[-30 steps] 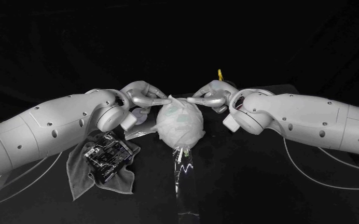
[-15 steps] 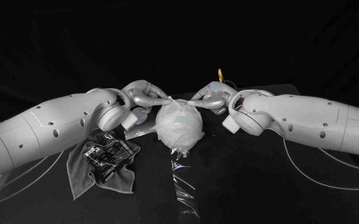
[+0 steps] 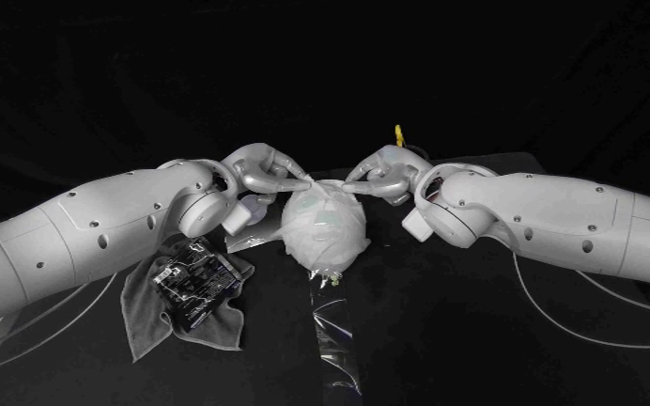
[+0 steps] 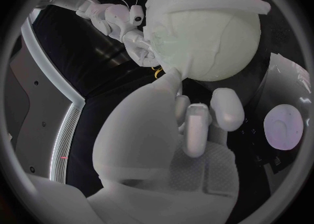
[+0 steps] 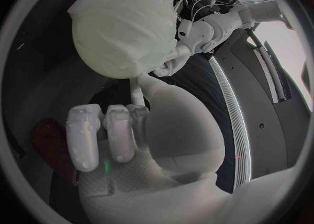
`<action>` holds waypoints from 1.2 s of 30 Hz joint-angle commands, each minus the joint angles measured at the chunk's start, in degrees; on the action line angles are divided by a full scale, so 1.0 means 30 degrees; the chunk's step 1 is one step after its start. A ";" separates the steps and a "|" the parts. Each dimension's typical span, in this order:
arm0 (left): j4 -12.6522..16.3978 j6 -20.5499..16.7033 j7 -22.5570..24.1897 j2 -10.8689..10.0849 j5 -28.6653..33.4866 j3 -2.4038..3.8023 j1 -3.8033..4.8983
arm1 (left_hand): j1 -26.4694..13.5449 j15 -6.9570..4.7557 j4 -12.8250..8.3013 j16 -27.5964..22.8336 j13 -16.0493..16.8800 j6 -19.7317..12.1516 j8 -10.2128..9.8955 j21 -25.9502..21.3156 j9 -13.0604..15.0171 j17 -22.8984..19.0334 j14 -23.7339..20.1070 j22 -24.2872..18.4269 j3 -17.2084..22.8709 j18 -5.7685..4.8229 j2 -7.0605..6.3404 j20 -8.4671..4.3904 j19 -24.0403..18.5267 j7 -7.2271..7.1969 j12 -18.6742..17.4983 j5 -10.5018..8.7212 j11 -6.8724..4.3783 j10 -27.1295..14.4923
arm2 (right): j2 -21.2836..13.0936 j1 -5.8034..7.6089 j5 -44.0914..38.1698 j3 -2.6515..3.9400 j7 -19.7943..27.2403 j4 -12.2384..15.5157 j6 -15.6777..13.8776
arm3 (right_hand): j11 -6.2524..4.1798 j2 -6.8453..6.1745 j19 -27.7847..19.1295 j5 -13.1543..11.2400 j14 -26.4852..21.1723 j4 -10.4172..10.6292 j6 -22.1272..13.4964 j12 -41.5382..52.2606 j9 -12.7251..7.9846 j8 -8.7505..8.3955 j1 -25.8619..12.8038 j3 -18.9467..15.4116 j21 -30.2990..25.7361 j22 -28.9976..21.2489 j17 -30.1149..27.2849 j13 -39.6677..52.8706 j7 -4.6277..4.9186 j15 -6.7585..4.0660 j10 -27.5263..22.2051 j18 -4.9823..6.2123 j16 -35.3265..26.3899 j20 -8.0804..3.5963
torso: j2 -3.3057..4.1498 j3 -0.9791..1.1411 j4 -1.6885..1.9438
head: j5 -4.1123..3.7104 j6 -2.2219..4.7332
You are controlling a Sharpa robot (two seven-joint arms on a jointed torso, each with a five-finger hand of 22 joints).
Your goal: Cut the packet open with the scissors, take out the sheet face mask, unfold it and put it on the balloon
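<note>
Fingers (image 3: 287, 184) of the left hand (image 3: 260, 173) come together on the top edge of the sheet face mask (image 3: 332, 237), where the sheet rises to a small peak; the thumb and one finger pinch it there, and in the left wrist view the other fingers are curled into the palm. The right hand (image 3: 386, 171) meets the same edge from the other side, its fingertips closed on the sheet just beside the left hand's; in the right wrist view one finger reaches out to the mask while the others lie folded in. The two hands stand close together with the mask's top between them.

The mask is draped over the balloon (image 3: 315, 202), which stands at the middle of the black table (image 3: 515, 350) and shows greenish through the sheet; the sheet is wrinkled and hangs down to a point on the side nearer the robot. A strip of clear film (image 3: 330, 331) lies on the table near that point.

A grey cloth (image 3: 143, 317) lies under the left forearm; the packet (image 3: 196, 279) rests on it, dark and glossy. A small pale piece (image 3: 252, 210) sits just beside the left hand. Behind the right hand a yellow tip (image 3: 398, 133) stands up; what it belongs to cannot be told.
</note>
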 commanded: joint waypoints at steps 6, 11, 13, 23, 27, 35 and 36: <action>0.0027 -0.0492 0.0612 -0.0018 0.0315 0.0009 -0.0001 | -0.1514 -0.0130 -0.0598 0.0134 0.0140 -0.0146 0.0659 0.0104 0.0632 0.5020 0.2016 0.0025 0.2707 -0.0069 -0.1126 -0.0108 0.0024 -0.0080 0.0072 0.0103 -0.0301 0.0524 | -0.0131 -0.0031 0.0569 -0.0007 0.0901 0.0135 -0.1680 | -0.0191 -0.0051 0.2002 0.0105 0.2016 -0.0432 0.0277 0.0067 0.1020 0.0537 -0.0301 0.0938 0.0102 0.5021 0.5033 0.5021 -0.0282 -0.0193 0.2025 -0.0266 0.0071 -0.0185 | 0.0006 0.0007 0.0001 | -0.0011 0.0015; 0.0027 -0.0761 0.0658 -0.0088 0.0728 0.0013 -0.0001 | -0.2162 -0.0130 -0.0943 0.0134 0.0124 -0.0285 0.0920 0.0096 0.0827 0.5020 0.2016 0.0003 0.3605 -0.0066 -0.1397 -0.0105 0.0017 -0.0108 0.0040 0.0077 -0.0285 0.0529 | -0.0234 -0.0032 0.0697 -0.0004 0.1073 0.0132 -0.2236 | -0.0215 -0.0119 0.2002 0.0105 0.2016 -0.0593 0.0203 0.0067 0.1233 0.0712 -0.0517 0.1284 0.0102 0.5021 0.5033 0.5021 -0.0302 -0.0220 0.2025 -0.0266 0.0071 -0.0218 | 0.0007 -0.0005 -0.0003 | -0.0043 0.0016; 0.0034 -0.0847 0.0673 -0.0130 0.0915 0.0015 -0.0002 | -0.2307 -0.0130 -0.0961 0.0134 0.0110 -0.0295 0.0969 0.0098 0.0862 0.5020 0.2016 0.0007 0.3687 -0.0067 -0.1445 -0.0104 0.0021 -0.0124 0.0030 0.0073 -0.0288 0.0524 | -0.0278 -0.0032 0.0694 -0.0003 0.1094 0.0118 -0.2393 | -0.0226 -0.0167 0.2002 0.0103 0.2016 -0.0715 0.0145 0.0067 0.1396 0.0844 -0.0702 0.1555 0.0102 0.5021 0.5033 0.5021 -0.0312 -0.0233 0.2025 -0.0266 0.0071 -0.0236 | 0.0006 -0.0005 -0.0008 | -0.0048 0.0000; 0.0095 -0.1052 0.0682 -0.0251 0.1490 0.0025 -0.0003 | -0.2686 -0.0152 -0.1066 0.0134 0.0156 -0.0358 0.1125 0.0085 0.0980 0.5020 0.2016 -0.0016 0.4002 -0.0061 -0.1521 -0.0114 0.0015 -0.0176 0.0041 0.0073 -0.0320 0.0566 | -0.0426 -0.0032 0.0040 0.0003 0.0831 0.0073 -0.2721 | -0.0251 -0.0310 0.2002 0.0103 0.2016 -0.1093 -0.0013 0.0067 0.1893 0.1209 -0.1159 0.2286 0.0102 0.5021 0.5033 0.5021 -0.0333 -0.0261 0.2025 -0.0266 0.0071 -0.0271 | 0.0003 -0.0008 0.0004 | -0.0065 -0.0051; 0.0102 -0.1123 0.0667 -0.0269 0.1782 0.0028 -0.0003 | -0.2901 -0.0173 -0.1071 0.0134 0.0162 -0.0399 0.1208 0.0104 0.1045 0.5020 0.2016 0.0023 0.4119 -0.0069 -0.1537 -0.0125 0.0048 -0.0220 0.0043 0.0070 -0.0347 0.0586 | -0.0454 -0.0032 -0.0246 0.0003 0.0696 0.0099 -0.2890 | -0.0258 -0.0386 0.2002 0.0103 0.2016 -0.1314 -0.0117 0.0067 0.2161 0.1381 -0.1426 0.2705 0.0102 0.5021 0.5033 0.5021 -0.0338 -0.0268 0.2025 -0.0266 0.0071 -0.0282 | -0.0002 -0.0007 -0.0003 | -0.0079 -0.0060; 0.0091 -0.1291 0.0509 -0.0263 0.1742 0.0032 -0.0001 | -0.3029 -0.0195 -0.1110 0.0134 0.0190 -0.0431 0.1279 0.0118 0.1101 0.5020 0.2016 0.0052 0.4203 -0.0075 -0.1573 -0.0139 0.0073 -0.0256 0.0055 0.0072 -0.0378 0.0612 | -0.0360 -0.0031 -0.0816 0.0006 0.0697 0.0085 -0.3707 | -0.0264 -0.0449 0.2002 0.0103 0.2016 -0.1489 -0.0180 0.0067 0.2364 0.1510 -0.1638 0.3019 0.0102 0.5021 0.5033 0.5021 -0.0344 -0.0274 0.2025 -0.0266 0.0071 -0.0288 | 0.0008 0.0006 0.0002 | -0.0053 -0.0048; 0.0089 -0.1316 0.0483 -0.0258 0.1722 0.0032 -0.0001 | -0.3033 -0.0198 -0.1122 0.0134 0.0193 -0.0433 0.1287 0.0124 0.1107 0.5020 0.2016 0.0064 0.4218 -0.0077 -0.1576 -0.0141 0.0081 -0.0258 0.0056 0.0073 -0.0382 0.0615 | -0.0338 -0.0030 -0.0876 0.0006 0.0706 0.0066 -0.3763 | -0.0265 -0.0459 0.2002 0.0103 0.2016 -0.1528 -0.0192 0.0067 0.2401 0.1532 -0.1672 0.3084 0.0102 0.5021 0.5033 0.5021 -0.0344 -0.0275 0.2025 -0.0266 0.0071 -0.0290 | 0.0011 0.0009 0.0004 | -0.0044 -0.0049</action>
